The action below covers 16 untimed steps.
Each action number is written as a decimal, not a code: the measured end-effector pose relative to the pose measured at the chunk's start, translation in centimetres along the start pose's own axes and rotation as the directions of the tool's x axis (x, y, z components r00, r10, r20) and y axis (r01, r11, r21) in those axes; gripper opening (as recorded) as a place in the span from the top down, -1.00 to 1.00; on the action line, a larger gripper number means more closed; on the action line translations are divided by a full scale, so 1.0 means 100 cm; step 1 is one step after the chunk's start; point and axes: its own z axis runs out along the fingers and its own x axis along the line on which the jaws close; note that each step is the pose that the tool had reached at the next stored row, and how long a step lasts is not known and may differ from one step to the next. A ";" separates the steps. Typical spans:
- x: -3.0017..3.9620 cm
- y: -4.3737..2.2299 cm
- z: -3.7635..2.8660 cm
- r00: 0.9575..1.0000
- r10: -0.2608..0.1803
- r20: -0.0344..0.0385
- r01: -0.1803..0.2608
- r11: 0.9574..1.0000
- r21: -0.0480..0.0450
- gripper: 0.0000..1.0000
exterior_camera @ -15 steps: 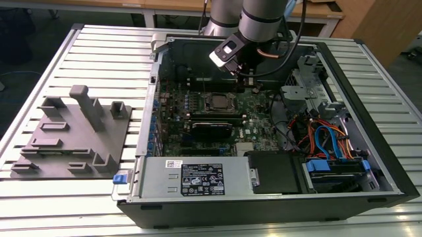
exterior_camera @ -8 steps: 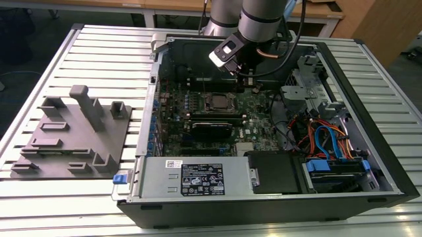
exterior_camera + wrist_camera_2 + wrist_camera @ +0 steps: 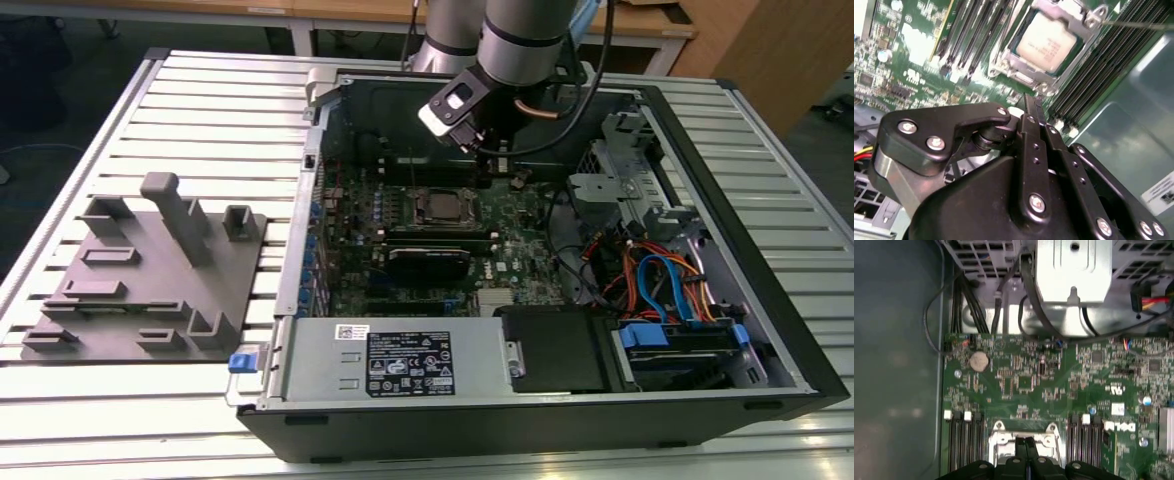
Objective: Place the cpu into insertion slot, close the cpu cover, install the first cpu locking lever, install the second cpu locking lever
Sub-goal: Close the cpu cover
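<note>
The cpu (image 3: 1046, 42) lies with its silver top up in the insertion slot (image 3: 437, 207) on the green motherboard. The cpu cover (image 3: 1016, 67), a silver frame, lies flat around the chip. From one corner of the socket a thin metal locking lever (image 3: 1139, 22) runs outward. My gripper (image 3: 1033, 107) is shut with nothing between its black fingers, and it hovers just beside the socket's edge. In the exterior view the gripper (image 3: 489, 165) hangs over the board slightly beyond the socket. In the first wrist view the fingertips (image 3: 1021, 444) stand over the socket's frame (image 3: 999, 437).
The open computer case (image 3: 747, 300) lies on a slatted table. A grey power supply box (image 3: 387, 365) fills its near side, with coloured cables (image 3: 654, 280) at the exterior view's right. A black card (image 3: 427, 262) sits below the socket. A grey fixture plate (image 3: 147, 270) stands at the left.
</note>
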 end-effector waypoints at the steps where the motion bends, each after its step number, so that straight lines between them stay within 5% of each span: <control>1: 0.0000 -0.0033 0.0006 1.000 0.000 0.000 0.000 1.000 0.000 0.79; 16: -0.0014 -0.0464 0.0239 1.000 -0.006 0.000 0.006 1.000 0.001 0.79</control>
